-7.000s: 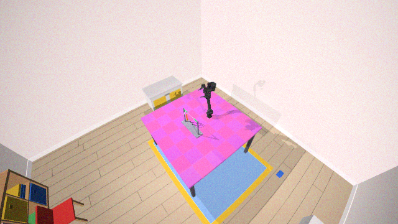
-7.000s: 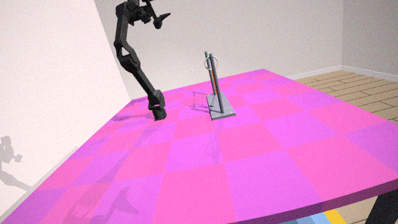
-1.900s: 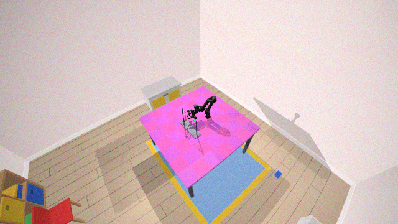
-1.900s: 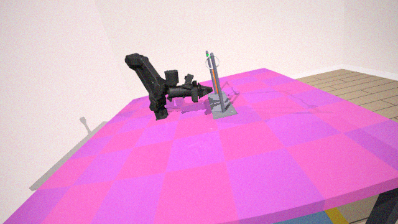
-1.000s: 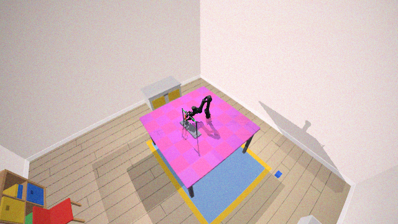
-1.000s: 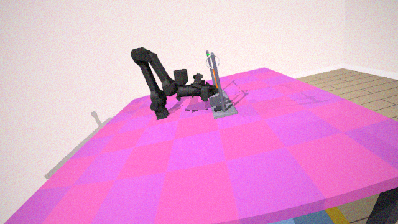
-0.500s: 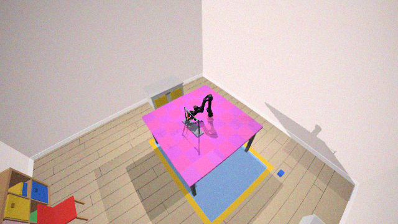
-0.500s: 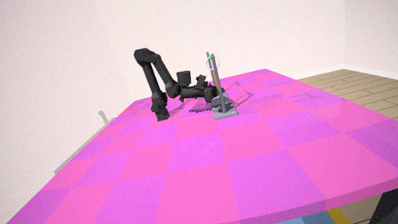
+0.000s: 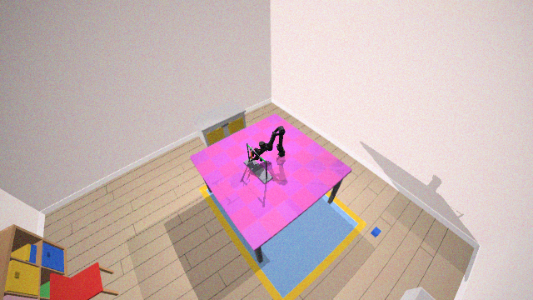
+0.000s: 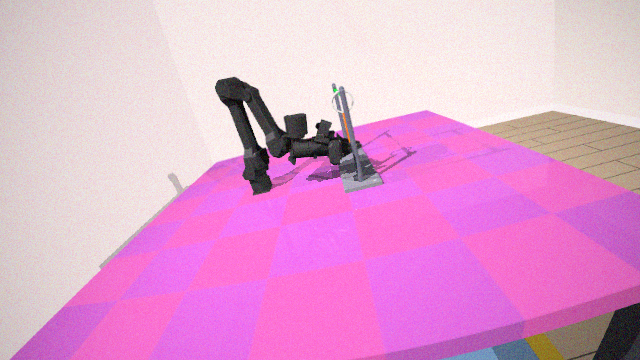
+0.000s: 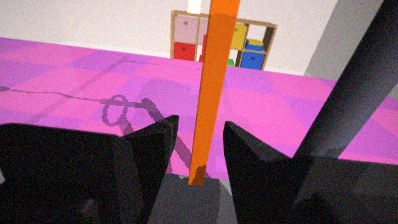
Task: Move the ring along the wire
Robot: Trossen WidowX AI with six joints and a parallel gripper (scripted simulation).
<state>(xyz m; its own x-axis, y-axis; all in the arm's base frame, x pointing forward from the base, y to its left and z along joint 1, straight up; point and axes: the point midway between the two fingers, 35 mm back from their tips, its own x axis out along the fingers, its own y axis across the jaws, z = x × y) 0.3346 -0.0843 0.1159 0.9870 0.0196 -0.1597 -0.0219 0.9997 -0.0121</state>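
Note:
The orange handle [image 10: 345,126] [image 11: 212,90] hangs upright below the pale ring [image 10: 353,102], which is around the wire end by the far post in the exterior view. That post [image 11: 352,82] stands close on the right in the wrist view. The other post [image 9: 266,172] [image 10: 354,155] stands at the opposite end of the grey base [image 9: 264,177] [image 10: 367,185]. Green wire parts [image 9: 250,147] [image 9: 261,159] show near both posts. My gripper [image 11: 201,124] is partly open, with the handle's lower part between its fingertips and gaps showing on both sides. The ring is out of the wrist view.
The stand is on the pink and purple checkered table [image 9: 291,196] [image 10: 320,245]. The base and its dark shadow lie just below the fingers in the wrist view. The right finger is close to the nearby post; whether they touch is unclear. A shelf [image 11: 273,37] stands far behind.

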